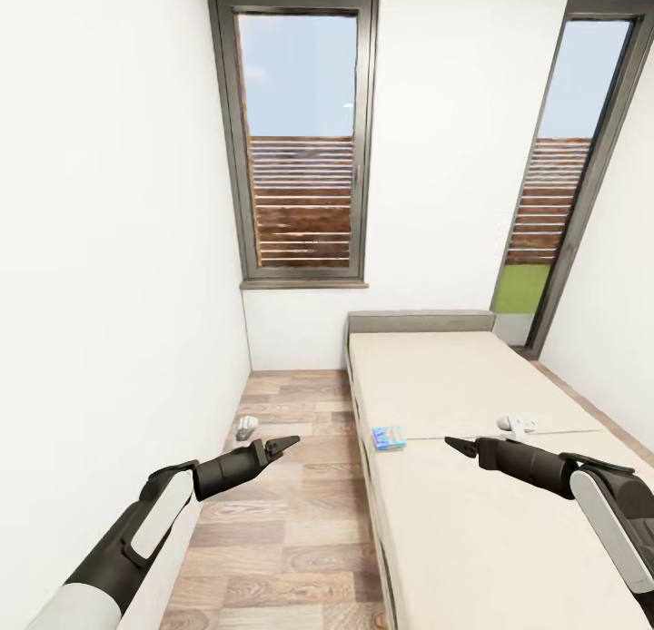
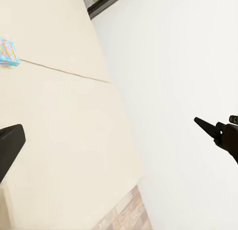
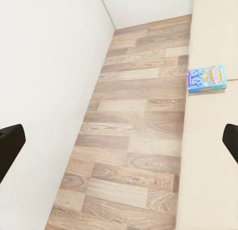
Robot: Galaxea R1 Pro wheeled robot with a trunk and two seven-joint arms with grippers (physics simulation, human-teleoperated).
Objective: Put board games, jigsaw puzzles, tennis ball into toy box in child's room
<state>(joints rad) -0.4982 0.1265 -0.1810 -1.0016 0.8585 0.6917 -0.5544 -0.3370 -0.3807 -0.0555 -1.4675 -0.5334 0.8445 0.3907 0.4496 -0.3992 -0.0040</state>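
While both arms reach forward | left gripper [image 1: 289, 445] looks open, empty | right gripper [image 1: 452, 445] looks open, empty | blue board game [image 1: 389, 438] lies on bed [image 1: 454, 385], frame centre, near its floor-side edge

The bed [image 1: 472, 485] has a cream mattress and a grey padded headboard; a small blue board game [image 1: 389, 438] lies flat near its floor-side edge; beside the bed runs a wood-plank floor [image 1: 291, 521].
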